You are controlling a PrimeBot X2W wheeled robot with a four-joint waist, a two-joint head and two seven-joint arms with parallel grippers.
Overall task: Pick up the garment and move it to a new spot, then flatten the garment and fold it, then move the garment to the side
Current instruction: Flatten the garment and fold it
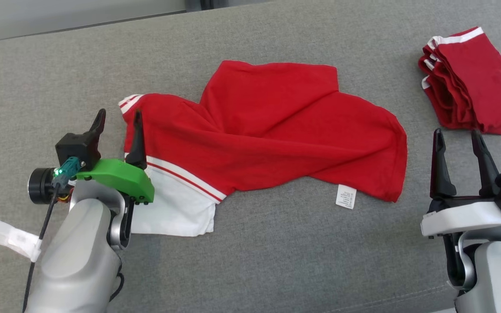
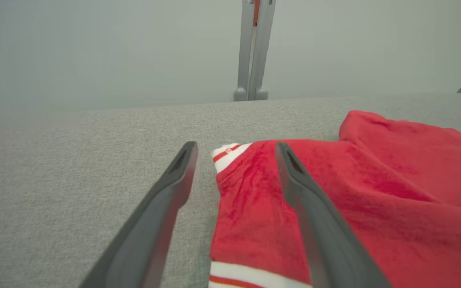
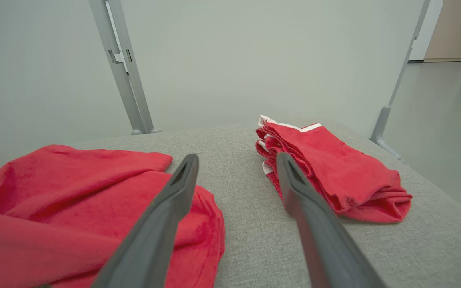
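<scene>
On the grey padded surface (image 1: 276,261) the red garment (image 1: 268,130) lies crumpled near the middle. Its upper part is doubled over on itself, and a white sleeve panel (image 1: 176,208) is turned out at the lower left. A care label (image 1: 346,196) shows below the right hem.

The left gripper (image 1: 118,114) is open and holds nothing. Its fingers straddle the garment's left edge just beside the striped cuff (image 1: 129,102), one over cloth and one over bare surface. The right gripper (image 1: 456,134) is also open and empty. It sits between the garment's right edge and a folded red stack (image 1: 472,82), clear of both.

The step in hand appears to be flattening.

1. Take a single layer at the left edge. A pinch through doubled cloth would probably lock the crease in.
2. Bring the right gripper to the right hem, well away from the folded stack.
3. Draw the two grips apart, low over the surface, until the overlap opens.
4. Spread the white panel last.
</scene>
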